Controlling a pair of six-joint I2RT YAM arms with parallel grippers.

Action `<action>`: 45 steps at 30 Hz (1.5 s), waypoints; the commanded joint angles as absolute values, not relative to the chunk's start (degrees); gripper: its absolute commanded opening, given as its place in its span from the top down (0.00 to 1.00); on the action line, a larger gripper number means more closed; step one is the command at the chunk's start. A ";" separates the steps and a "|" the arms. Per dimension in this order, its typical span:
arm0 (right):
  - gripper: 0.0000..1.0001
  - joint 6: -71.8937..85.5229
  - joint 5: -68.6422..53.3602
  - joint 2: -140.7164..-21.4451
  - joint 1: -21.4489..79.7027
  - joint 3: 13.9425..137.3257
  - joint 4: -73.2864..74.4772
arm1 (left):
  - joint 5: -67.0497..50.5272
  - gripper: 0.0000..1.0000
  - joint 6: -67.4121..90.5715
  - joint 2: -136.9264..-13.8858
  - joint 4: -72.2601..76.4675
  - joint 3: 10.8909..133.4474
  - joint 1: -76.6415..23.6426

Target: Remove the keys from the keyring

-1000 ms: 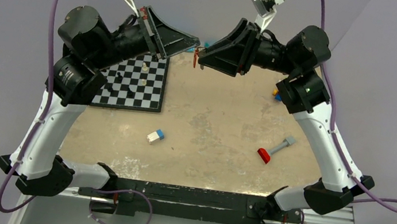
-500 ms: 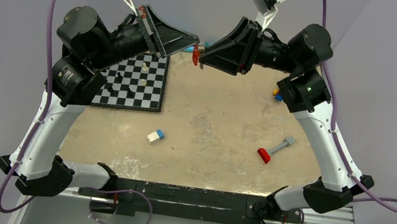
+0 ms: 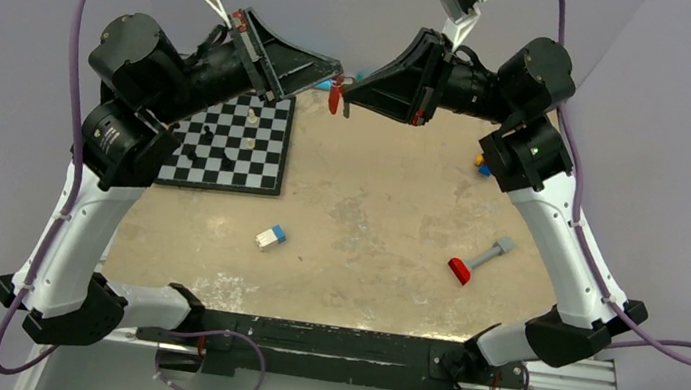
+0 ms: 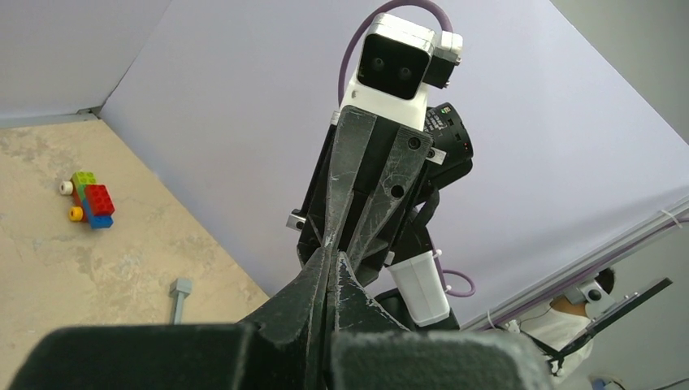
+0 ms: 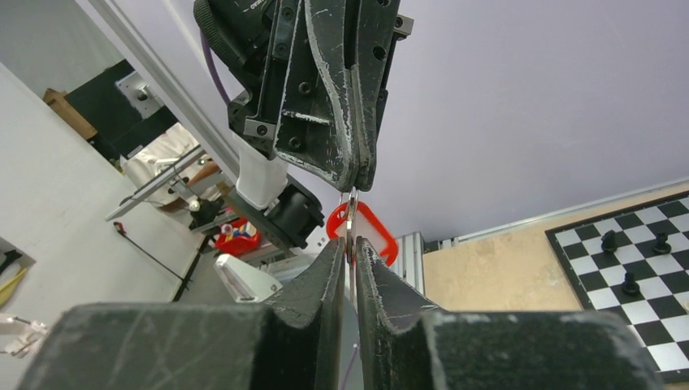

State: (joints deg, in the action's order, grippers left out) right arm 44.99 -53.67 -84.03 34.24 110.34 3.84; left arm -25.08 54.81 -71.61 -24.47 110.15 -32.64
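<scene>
Both grippers meet tip to tip, raised above the far middle of the table. My left gripper (image 3: 339, 69) is shut on the top of a thin metal keyring (image 5: 350, 213), seen edge-on. My right gripper (image 3: 345, 95) is shut on the same metal piece from the other side; I cannot tell ring from key. A red key tag (image 3: 335, 100) hangs below the tips and shows behind the ring in the right wrist view (image 5: 383, 234). In the left wrist view my shut left gripper (image 4: 331, 262) touches the right gripper's tips; the ring is hidden there.
A chessboard (image 3: 224, 164) with a few pieces lies at the left. A blue-white brick (image 3: 270, 237) and a red-and-grey piece (image 3: 474, 262) lie mid-table. Small coloured bricks (image 3: 480, 162) sit at the right, also in the left wrist view (image 4: 89, 203).
Both arms have barely moved, with the tips still joined. The red tag has swung a little below them.
</scene>
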 commanded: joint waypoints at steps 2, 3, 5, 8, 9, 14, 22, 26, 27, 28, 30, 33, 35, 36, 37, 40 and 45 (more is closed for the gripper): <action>0.89 43.84 -53.19 -83.72 34.38 112.61 2.92 | -24.94 1.00 57.30 -70.76 -22.56 112.14 -32.52; 0.91 43.77 -53.13 -83.68 34.37 112.67 2.90 | -24.89 1.00 57.64 -70.76 -22.65 112.15 -32.50; 0.93 43.72 -53.02 -83.68 34.39 112.76 2.91 | -24.94 1.00 58.42 -70.77 -22.79 112.06 -32.49; 0.96 43.60 -52.85 -83.59 34.40 112.76 2.90 | -24.79 1.00 59.07 -70.68 -23.16 112.06 -32.47; 0.97 43.45 -52.78 -83.54 34.37 112.70 2.97 | -24.62 1.00 59.48 -70.73 -23.38 112.06 -32.48; 1.00 41.26 -51.99 -82.99 34.37 112.89 4.95 | -24.01 1.00 63.76 -70.75 -23.73 111.38 -32.45; 1.00 38.73 -50.83 -82.59 34.37 114.27 7.39 | -23.05 1.00 71.44 -69.85 -23.13 107.34 -32.48; 1.00 37.55 -50.13 -82.12 34.39 114.32 8.43 | -22.37 1.00 75.47 -68.71 -21.65 103.56 -32.45; 1.00 37.15 -50.04 -81.98 34.37 114.39 8.86 | -22.73 1.00 76.84 -68.68 -21.26 102.92 -32.51; 1.00 36.67 -49.90 -81.92 34.37 114.54 9.45 | -22.92 1.00 78.45 -68.66 -21.15 102.40 -32.46; 1.00 36.08 -49.62 -81.73 34.38 114.77 10.15 | -23.23 1.00 80.17 -68.57 -21.14 101.40 -32.50; 1.00 35.79 -49.49 -81.48 34.37 114.79 10.60 | -23.36 1.00 81.33 -68.42 -21.37 100.35 -32.51; 1.00 35.62 -49.33 -81.20 34.38 114.74 10.78 | -23.33 1.00 82.16 -68.34 -21.61 99.75 -32.47; 1.00 35.53 -49.19 -81.03 34.42 114.70 10.86 | -23.56 1.00 82.81 -68.23 -21.43 99.10 -32.51; 1.00 35.43 -49.07 -80.82 34.39 114.62 10.96 | -23.57 1.00 83.72 -68.06 -20.99 98.45 -32.51; 1.00 35.18 -48.73 -80.26 34.43 114.32 11.20 | -23.62 1.00 86.04 -67.51 -19.18 96.36 -32.45; 1.00 34.85 -48.33 -79.69 34.44 113.93 11.59 | -23.51 1.00 88.56 -67.33 -18.47 95.89 -32.47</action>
